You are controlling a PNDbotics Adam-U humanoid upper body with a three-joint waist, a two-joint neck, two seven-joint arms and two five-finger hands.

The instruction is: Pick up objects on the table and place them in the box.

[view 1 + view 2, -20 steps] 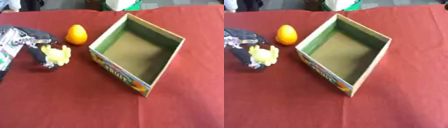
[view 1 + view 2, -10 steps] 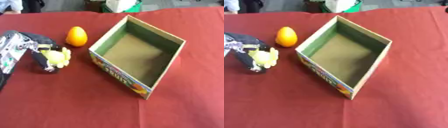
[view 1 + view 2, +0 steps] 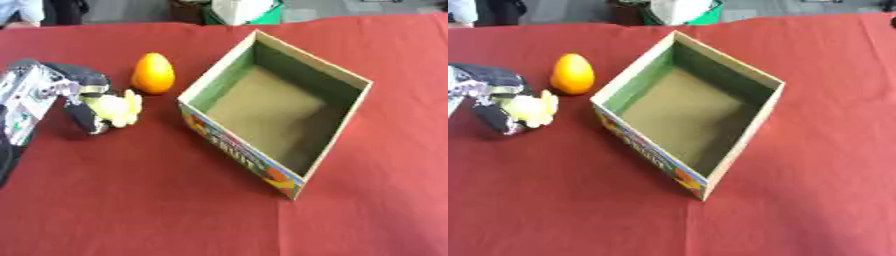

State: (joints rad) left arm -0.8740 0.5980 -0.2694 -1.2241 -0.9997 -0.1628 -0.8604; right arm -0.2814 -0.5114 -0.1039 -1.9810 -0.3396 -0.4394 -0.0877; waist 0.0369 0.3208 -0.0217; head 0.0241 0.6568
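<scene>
My left hand [image 3: 77, 95] reaches in from the left edge, its fingers curled round a small pale yellow object [image 3: 116, 108] held just above the red cloth. An orange egg-shaped fruit [image 3: 152, 73] stands on the cloth just beyond it, apart from the hand. To the right lies the open cardboard box [image 3: 341, 132] with green inner walls and a printed front; its inside holds nothing. My right hand shows in neither view.
A red cloth [image 3: 140, 200] covers the whole table. A white and green thing [image 3: 245, 10] stands past the far edge. Bare cloth stretches in front of the box and to its right.
My left hand's fingers have closed round the yellow object, which has stayed about where it was. The fruit and box keep their places.
</scene>
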